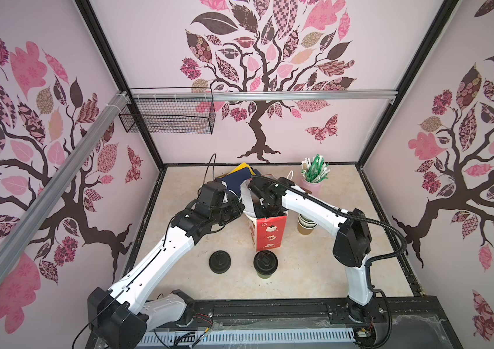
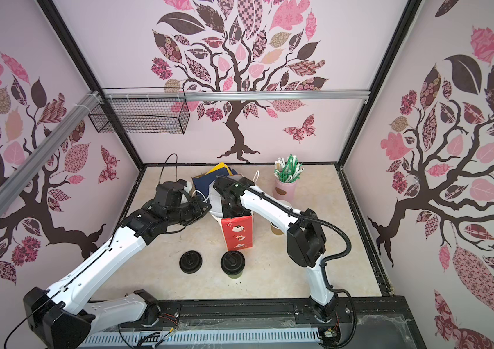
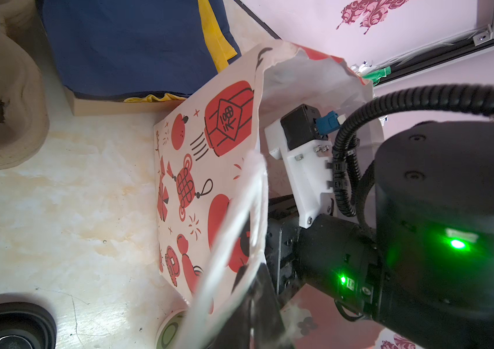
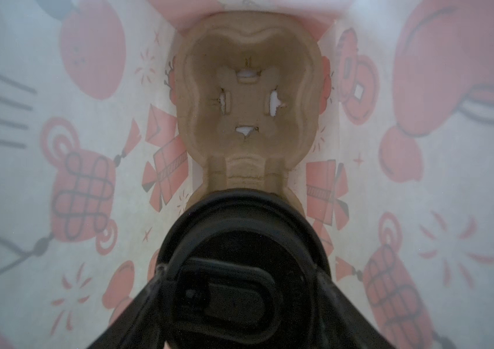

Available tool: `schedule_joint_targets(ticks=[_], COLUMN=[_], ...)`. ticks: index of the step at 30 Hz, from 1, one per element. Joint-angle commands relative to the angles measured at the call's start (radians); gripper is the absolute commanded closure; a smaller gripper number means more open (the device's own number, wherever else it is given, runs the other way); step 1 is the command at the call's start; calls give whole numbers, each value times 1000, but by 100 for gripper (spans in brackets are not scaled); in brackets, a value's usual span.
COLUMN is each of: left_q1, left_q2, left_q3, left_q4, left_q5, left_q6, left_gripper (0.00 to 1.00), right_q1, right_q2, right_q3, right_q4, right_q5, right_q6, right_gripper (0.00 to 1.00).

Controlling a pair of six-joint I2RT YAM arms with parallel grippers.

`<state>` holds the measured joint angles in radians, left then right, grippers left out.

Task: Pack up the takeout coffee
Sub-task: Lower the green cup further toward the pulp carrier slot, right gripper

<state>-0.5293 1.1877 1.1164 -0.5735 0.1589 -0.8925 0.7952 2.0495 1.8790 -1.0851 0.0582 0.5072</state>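
Right jaws, down inside the paper bag (image 1: 268,234), grip one lidded cup (image 4: 244,272) at its black lid over one end of a pulp tray (image 4: 248,99), with the right arm (image 1: 309,202) bent over the bag mouth. Left jaws are closed, pinching the bag's left top edge, left arm (image 1: 161,250) stretched forward. Lidded cups total two: the second lidded cup (image 1: 265,263) stands on the worktop (image 1: 315,272) before the bag, near one loose lid (image 1: 220,261); one lidless cup stack (image 1: 305,225) stands right of the bag.
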Motion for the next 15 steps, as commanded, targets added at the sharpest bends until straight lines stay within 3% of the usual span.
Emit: schedule_joint_targets(ticks=[1, 15], left_q1=[-4, -3], left_q2=[6, 8], left_q3=[15, 17], left_q4=[-9, -8], left_q5=[-13, -12], left_q6=[12, 15], left_gripper=[100, 100], right_q1=[7, 40], right_q2=[119, 153], right_q3=[-80, -52], right_q4=[-110, -136], right_q5=[-75, -76], right_q6=[-17, -47], right_gripper=[41, 43])
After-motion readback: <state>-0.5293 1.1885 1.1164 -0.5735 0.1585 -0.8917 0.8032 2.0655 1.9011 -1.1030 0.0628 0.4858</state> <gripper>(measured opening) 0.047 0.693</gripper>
